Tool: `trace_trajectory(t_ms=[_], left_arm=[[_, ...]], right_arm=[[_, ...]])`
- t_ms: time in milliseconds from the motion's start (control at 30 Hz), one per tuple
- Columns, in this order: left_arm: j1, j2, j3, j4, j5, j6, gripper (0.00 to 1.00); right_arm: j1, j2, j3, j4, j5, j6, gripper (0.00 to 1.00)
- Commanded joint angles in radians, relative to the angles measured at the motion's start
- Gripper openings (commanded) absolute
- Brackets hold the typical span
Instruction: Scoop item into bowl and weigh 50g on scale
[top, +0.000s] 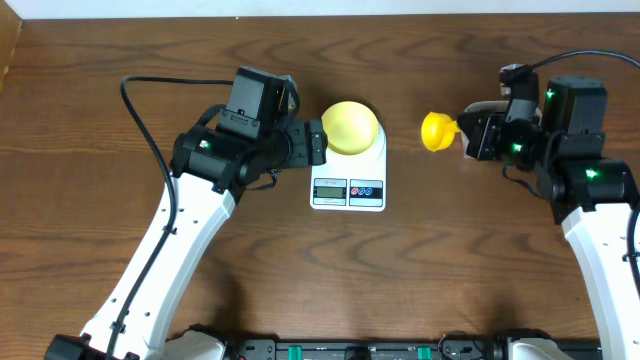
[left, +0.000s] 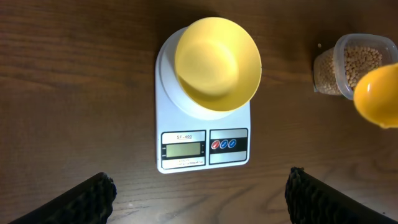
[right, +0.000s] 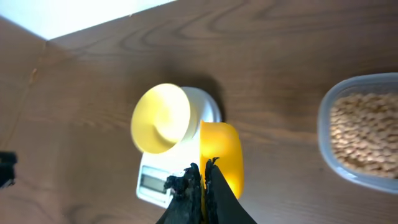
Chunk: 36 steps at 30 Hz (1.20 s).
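The pale-yellow bowl (top: 350, 127) (left: 217, 59) stands empty on the white scale (top: 348, 190) (left: 204, 148). My left gripper (top: 316, 142) (left: 200, 177) is open just left of the bowl with nothing between its fingers (left: 93, 196). My right gripper (top: 470, 135) (right: 203, 171) is shut on the handle of a yellow scoop (top: 438, 130) (right: 222, 155), which hangs in the air right of the scale. Tan beans (right: 364, 127) (left: 362, 61) fill a clear tub (right: 329, 109) (left: 339, 53). The right wrist view also has the bowl (right: 161, 118) and scale (right: 152, 182). Whether the scoop (left: 378, 93) holds any beans does not show.
Both arms reach in over the brown wooden table (top: 90, 120). In the overhead view the tub is hidden under the right arm. A black cable (top: 140, 110) loops behind the left arm. The table's far edge meets a white surface (top: 300, 8).
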Motion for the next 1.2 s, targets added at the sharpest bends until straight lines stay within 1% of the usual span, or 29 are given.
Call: trace_trajectory(t_ms=[0,33,100,267,400,500,1167], left_arm=[[0.004,-0.009,0.016,-0.003,0.001,0.022,0.89],[0.004,-0.009,0.017,-0.013,-0.021,0.064,0.89],[0.004,-0.009,0.016,-0.037,-0.052,0.092,0.89],[0.004,-0.009,0.016,-0.05,-0.051,0.091,0.89],[0.003,-0.009,0.016,-0.05,-0.051,0.091,0.89],[0.004,-0.009,0.016,-0.05,-0.051,0.091,0.89],[0.003,-0.009,0.016,-0.041,-0.047,0.09,0.89]], right_arm=[[0.016,-0.021,0.029,0.013,0.073,0.013,0.01],[0.016,-0.021,0.034,0.013,0.083,0.011,0.01],[0.015,-0.021,0.045,0.007,0.114,0.011,0.01],[0.015,-0.021,0.103,-0.056,0.195,-0.023,0.01],[0.016,-0.021,0.169,-0.136,0.316,-0.051,0.01],[0.016,-0.021,0.201,-0.174,0.365,-0.069,0.01],[0.016,-0.021,0.212,-0.191,0.373,-0.073,0.01]])
